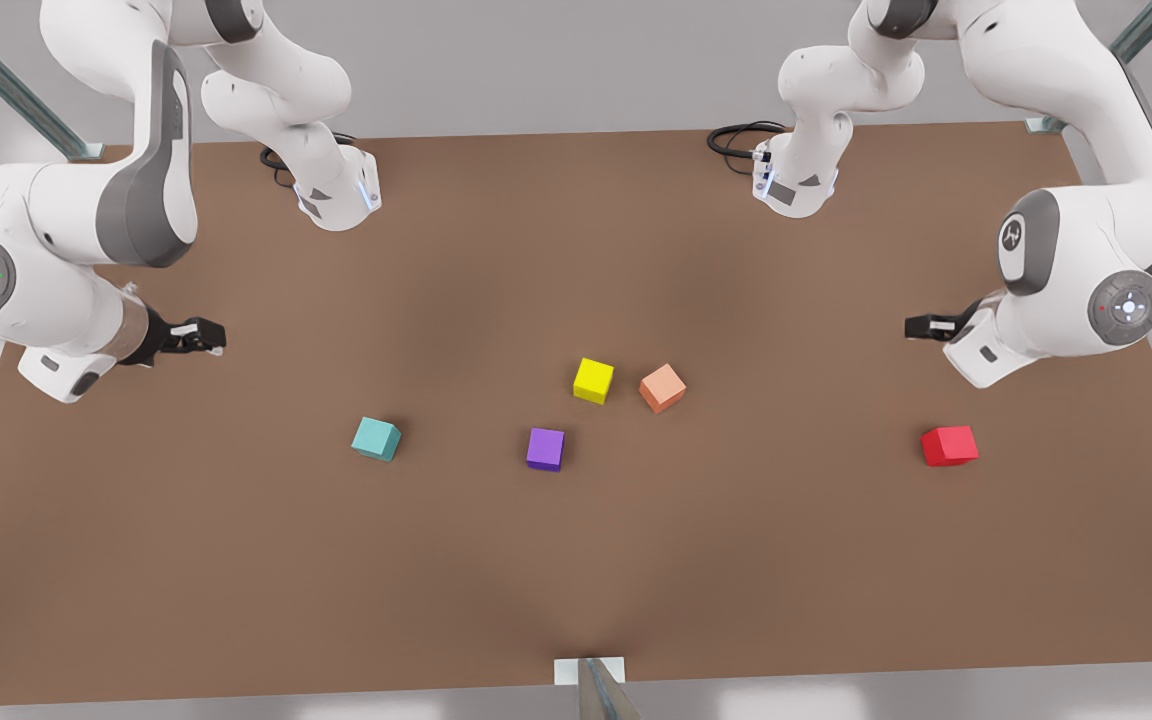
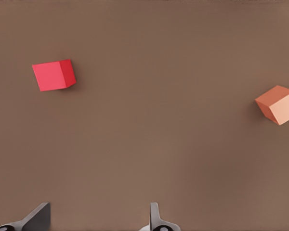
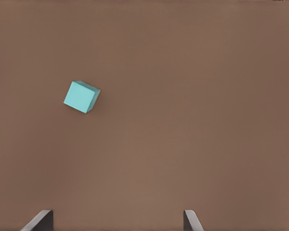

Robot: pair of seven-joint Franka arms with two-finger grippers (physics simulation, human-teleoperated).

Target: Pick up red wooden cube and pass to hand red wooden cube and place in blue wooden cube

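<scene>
The red wooden cube (image 1: 949, 445) (image 2: 54, 75) lies on the brown table at the front view's right. My left gripper (image 1: 921, 326) (image 2: 98, 211) hovers open above the table, farther back than the cube and apart from it. The blue wooden cube (image 1: 376, 438) (image 3: 81, 96), teal in colour, sits at the front view's left. My right gripper (image 1: 206, 335) (image 3: 116, 214) hangs open behind and to the left of it, holding nothing.
A yellow cube (image 1: 593, 381), a salmon-orange cube (image 1: 662, 388) (image 2: 278, 104) and a purple cube (image 1: 545, 449) sit near the table's middle. The two arm bases (image 1: 336, 195) (image 1: 796, 180) stand at the back. A metal post (image 1: 596, 685) rises at the front edge.
</scene>
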